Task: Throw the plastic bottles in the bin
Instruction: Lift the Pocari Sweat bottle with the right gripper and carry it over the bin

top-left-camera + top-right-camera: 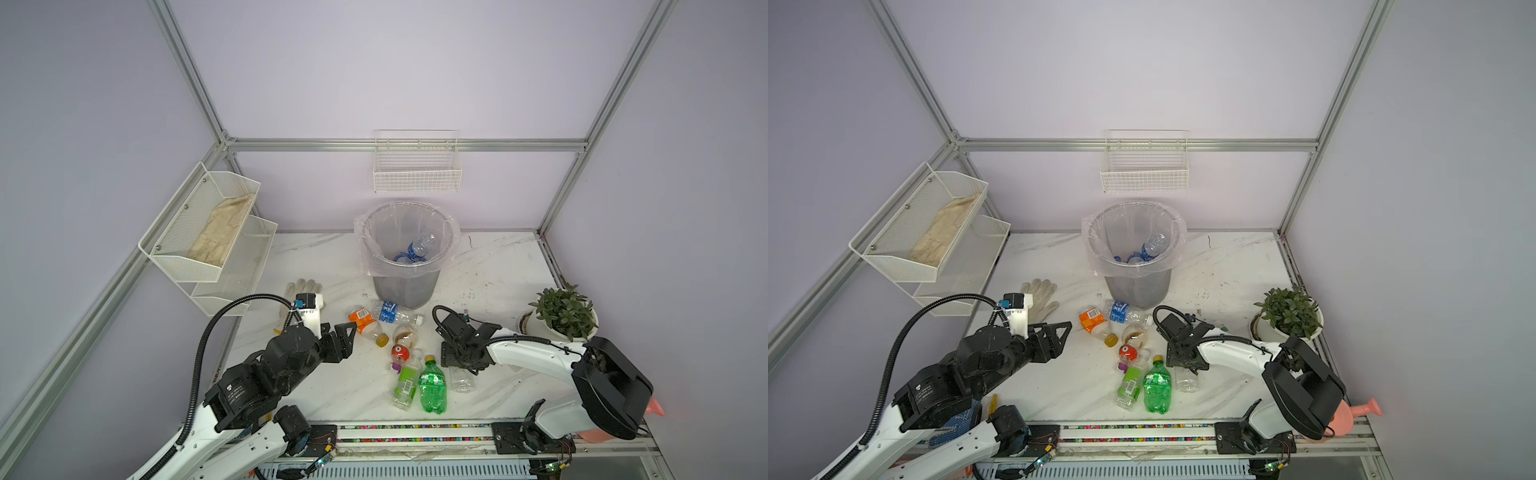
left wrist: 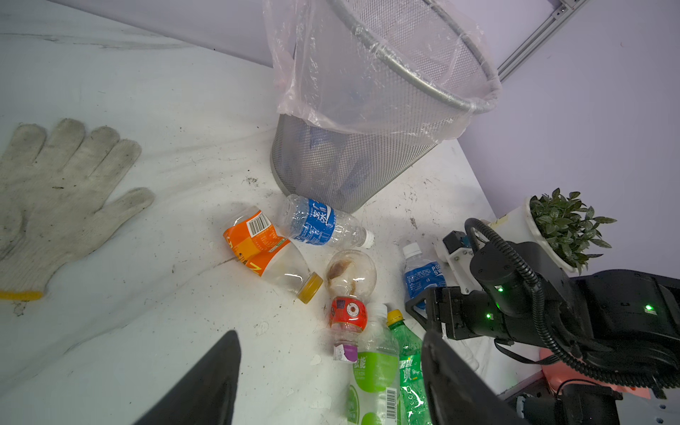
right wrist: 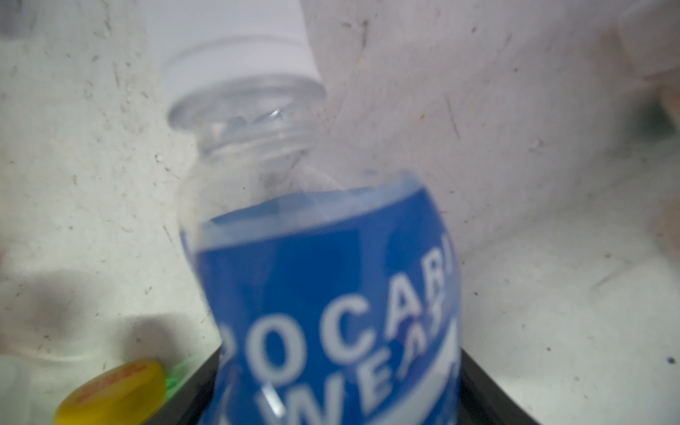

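The grey mesh bin [image 1: 405,286] stands at the back with blue-labelled bottles [image 1: 419,245] inside its clear liner. Several plastic bottles lie in front: orange-labelled [image 1: 365,322], blue-labelled [image 1: 395,312], a round stained one [image 1: 405,334], red-labelled [image 1: 400,353], lime-labelled [image 1: 407,384] and green [image 1: 432,386]. My right gripper [image 3: 338,390] points down, its fingers pressed against both sides of a blue-labelled white-capped bottle [image 3: 323,279], also seen in the left wrist view [image 2: 423,276]; its clear end [image 1: 462,380] sticks out below. My left gripper [image 2: 331,386] hovers open left of the pile, holding nothing.
A white work glove [image 1: 303,289] lies left of the bin. A potted plant [image 1: 561,316] stands at the right edge, and a pink watering can [image 1: 1358,413] sits behind the right arm. White wire baskets hang on the left wall [image 1: 208,232] and the back wall [image 1: 417,166].
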